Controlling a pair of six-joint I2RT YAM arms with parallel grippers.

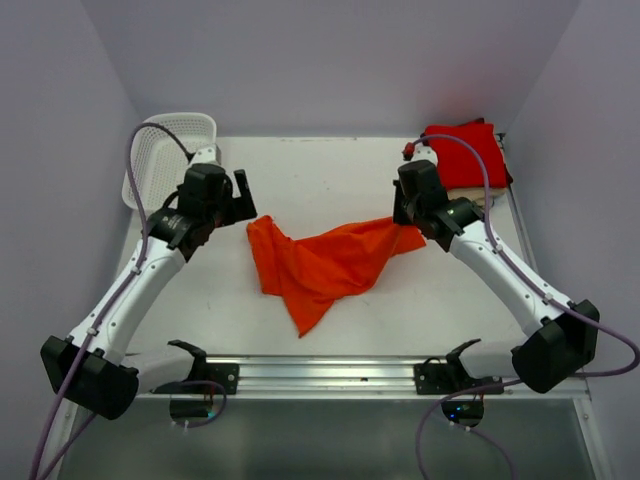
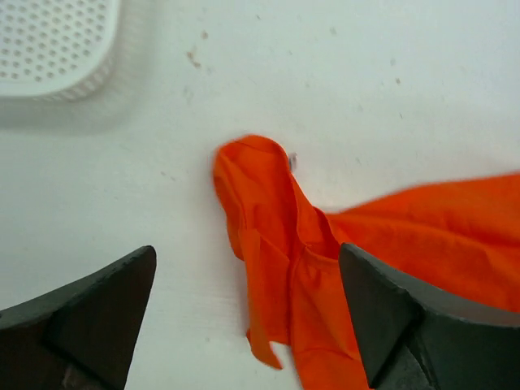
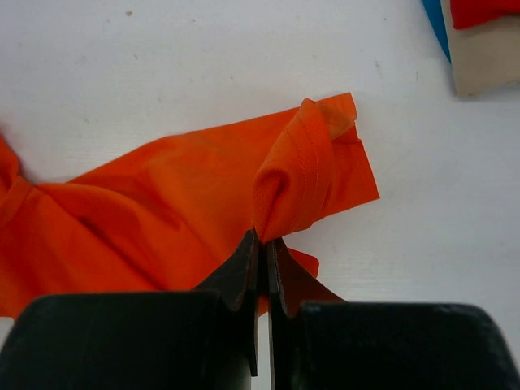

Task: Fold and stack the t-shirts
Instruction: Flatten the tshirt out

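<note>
From above, the orange shirt (image 1: 325,262) lies crumpled in the middle of the white table (image 1: 330,170), bunched into a heap on its left side and stretched out in a long strip toward the right. The right gripper (image 1: 405,222) sits at the far right end of that strip, touching the cloth. The left gripper (image 1: 243,200) is over bare table just beyond the upper left corner of the heap, its fingers spread apart and holding nothing. A folded red shirt (image 1: 465,150) tops a stack in the far right corner, and a white mesh basket (image 1: 160,150) stands in the far left corner. In the left wrist view, the left gripper (image 2: 246,268) is wide open above the table, with one dark finger at each lower corner and the rumpled end of the orange shirt (image 2: 276,244) lying flat between them, touching neither; a corner of the basket (image 2: 49,41) shows at the upper left. In the right wrist view, the right gripper (image 3: 262,252) is pinched tight on a raised fold of the orange shirt (image 3: 187,195) near a hemmed edge, with the rest of the cloth spreading left over the table. The stack sits at the upper right, well apart from the gripper, showing the red shirt (image 3: 483,10) above a blue shirt (image 3: 437,24) and a beige shirt (image 3: 487,61).
</note>
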